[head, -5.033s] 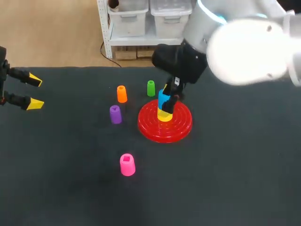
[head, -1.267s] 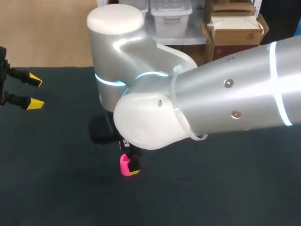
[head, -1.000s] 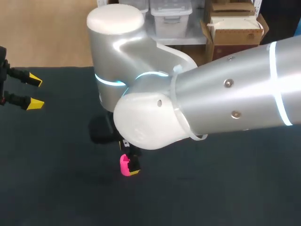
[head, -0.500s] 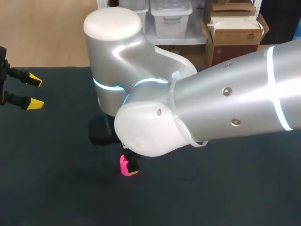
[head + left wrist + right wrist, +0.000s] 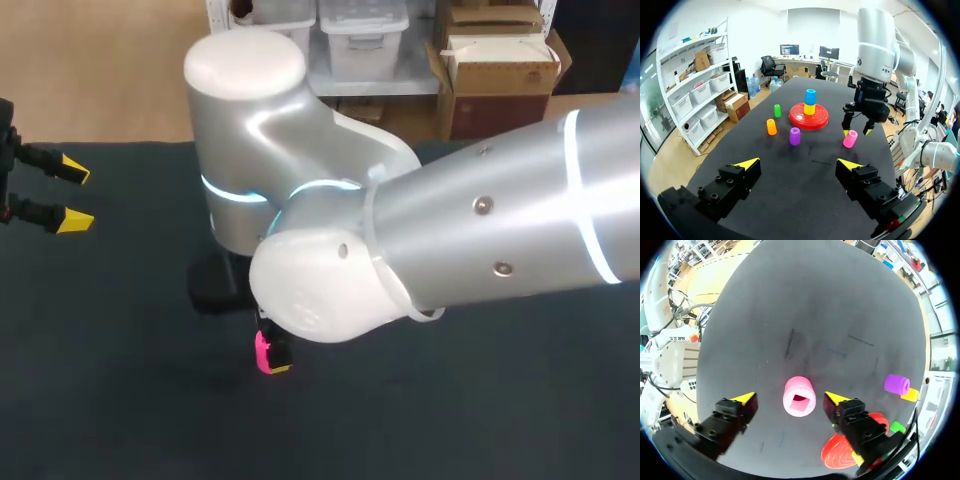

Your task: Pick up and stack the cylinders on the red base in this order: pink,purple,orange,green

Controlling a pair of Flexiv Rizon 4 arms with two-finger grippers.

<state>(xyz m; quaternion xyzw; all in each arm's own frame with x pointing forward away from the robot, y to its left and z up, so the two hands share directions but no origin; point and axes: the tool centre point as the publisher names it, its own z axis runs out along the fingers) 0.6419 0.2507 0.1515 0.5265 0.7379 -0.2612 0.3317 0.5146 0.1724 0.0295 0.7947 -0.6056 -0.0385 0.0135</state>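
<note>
a blue cylinder (image 5: 810,94) stands upright atop a yellow cylinder (image 5: 810,108); a dark table (image 5: 790,175) spreads beneath

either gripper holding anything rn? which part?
Nothing is held. The right gripper straddles the pink cylinder, jaws open with a gap on each side. The left gripper is open and empty.

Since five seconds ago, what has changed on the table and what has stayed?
The right hand left the blue cylinder on the red base and moved across to the pink cylinder, now open with a finger on each side of it. Nothing is held. The left hand and the pink cylinder stayed in place.
</note>
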